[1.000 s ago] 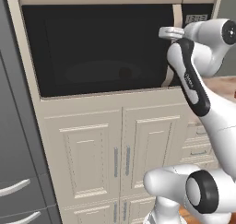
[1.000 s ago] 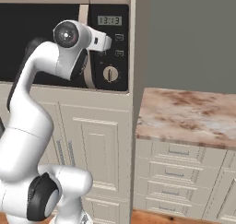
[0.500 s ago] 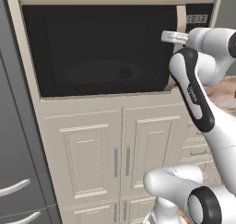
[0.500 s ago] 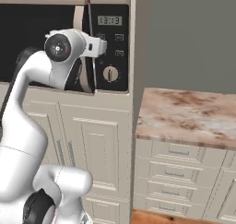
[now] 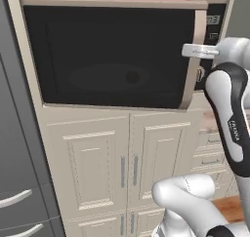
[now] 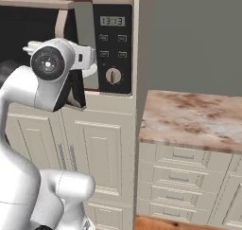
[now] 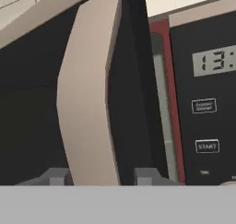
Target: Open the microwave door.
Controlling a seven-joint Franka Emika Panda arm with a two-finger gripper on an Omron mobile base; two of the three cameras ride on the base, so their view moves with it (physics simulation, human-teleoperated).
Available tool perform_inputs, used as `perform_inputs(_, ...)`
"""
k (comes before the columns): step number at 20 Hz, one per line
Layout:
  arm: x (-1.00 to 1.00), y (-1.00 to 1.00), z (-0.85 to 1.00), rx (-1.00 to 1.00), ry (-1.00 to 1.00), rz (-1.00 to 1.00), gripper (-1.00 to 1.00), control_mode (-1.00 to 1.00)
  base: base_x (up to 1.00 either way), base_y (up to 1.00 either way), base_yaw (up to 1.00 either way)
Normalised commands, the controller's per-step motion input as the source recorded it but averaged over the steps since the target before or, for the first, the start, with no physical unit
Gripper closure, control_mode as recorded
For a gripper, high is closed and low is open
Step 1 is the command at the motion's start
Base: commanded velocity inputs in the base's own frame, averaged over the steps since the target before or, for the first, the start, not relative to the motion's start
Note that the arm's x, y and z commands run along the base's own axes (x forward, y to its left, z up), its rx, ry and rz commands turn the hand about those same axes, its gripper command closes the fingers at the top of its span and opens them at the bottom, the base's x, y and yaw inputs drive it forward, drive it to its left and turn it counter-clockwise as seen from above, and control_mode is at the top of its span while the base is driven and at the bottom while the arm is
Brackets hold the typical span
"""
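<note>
The microwave door [image 5: 112,55] stands slightly ajar from the microwave [image 6: 112,47]. The end effector [image 7: 97,178] straddles the door's beige handle [image 7: 85,98], fingers spread on either side.

Fingertips [image 7: 57,177] cut by grey band, only stubs showing either side of handle [image 7: 85,103]; contact with bar unclear. Gripper [image 5: 195,50] seen side-on, gap between fingers unreadable. Display [image 7: 216,61] beyond fingers runs off right edge, digits partly lost. Door [image 6: 28,35] mostly visible, only handle edge partly hidden behind arm. Button labels [image 6: 113,45] readable in hand view.
</note>
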Motion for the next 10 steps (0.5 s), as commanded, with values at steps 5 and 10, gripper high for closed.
perform_inputs(5,-0.95,0.03,0.0,-0.01,0.06,0.24,1.0,-1.0,0.0,0.0,0.0)
perform_inputs(10,-0.37,-0.01,0.05,-0.01,0.0,0.11,-1.0,-1.0,0.0,0.0,0.0)
